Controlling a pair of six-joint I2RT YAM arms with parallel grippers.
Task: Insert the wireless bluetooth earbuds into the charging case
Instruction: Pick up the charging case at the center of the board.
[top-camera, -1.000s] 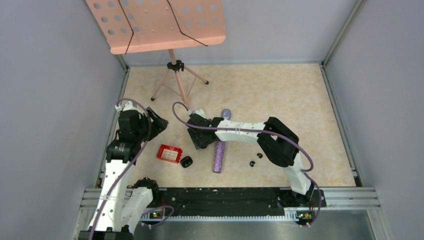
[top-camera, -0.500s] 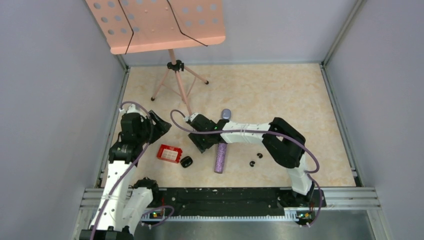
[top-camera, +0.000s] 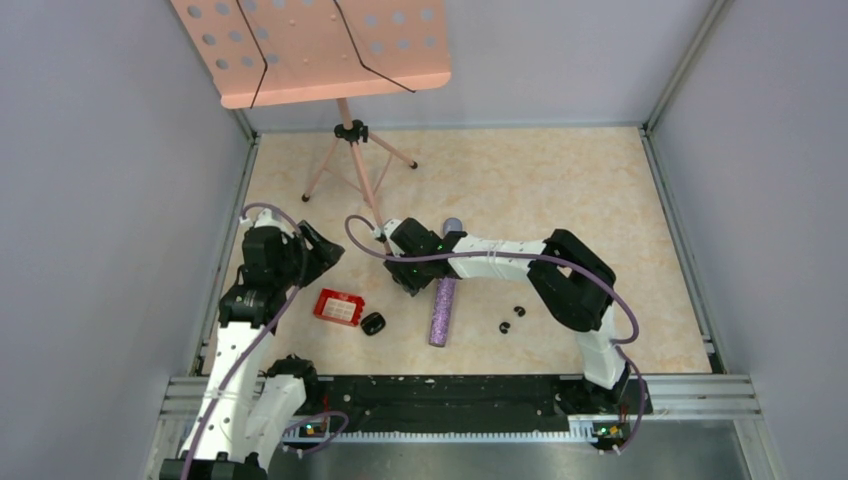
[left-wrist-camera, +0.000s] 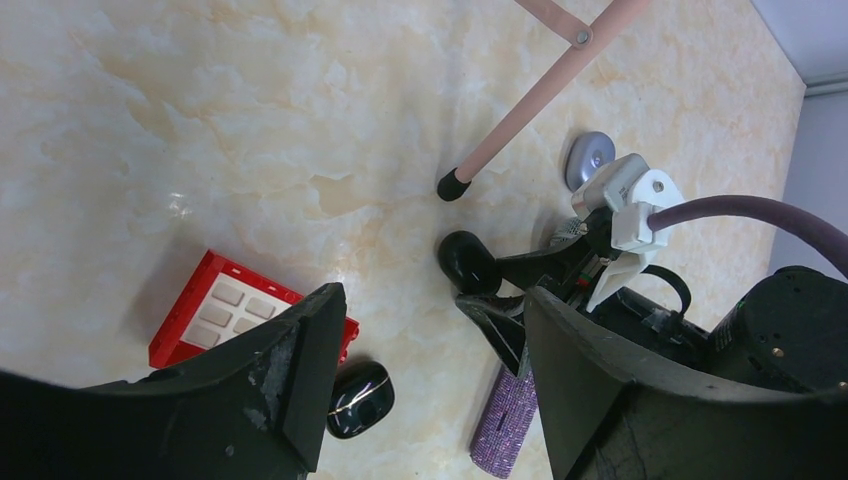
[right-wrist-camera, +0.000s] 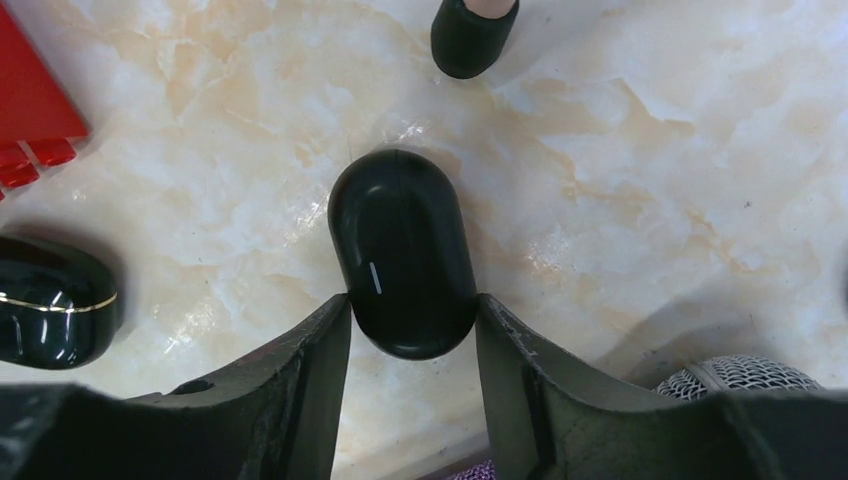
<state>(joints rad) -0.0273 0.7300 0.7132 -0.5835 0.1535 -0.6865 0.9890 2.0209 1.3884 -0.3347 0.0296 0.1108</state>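
Charging case (right-wrist-camera: 403, 250), black with a pale dash on its lid, is clasped on the tabletop (right-wrist-camera: 620, 150) by the right pincer (right-wrist-camera: 412, 310); the left pincer (left-wrist-camera: 432, 295) is spread wide, empty.

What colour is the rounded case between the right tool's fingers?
Glossy black rounded plastic case; clearest in right wrist view.
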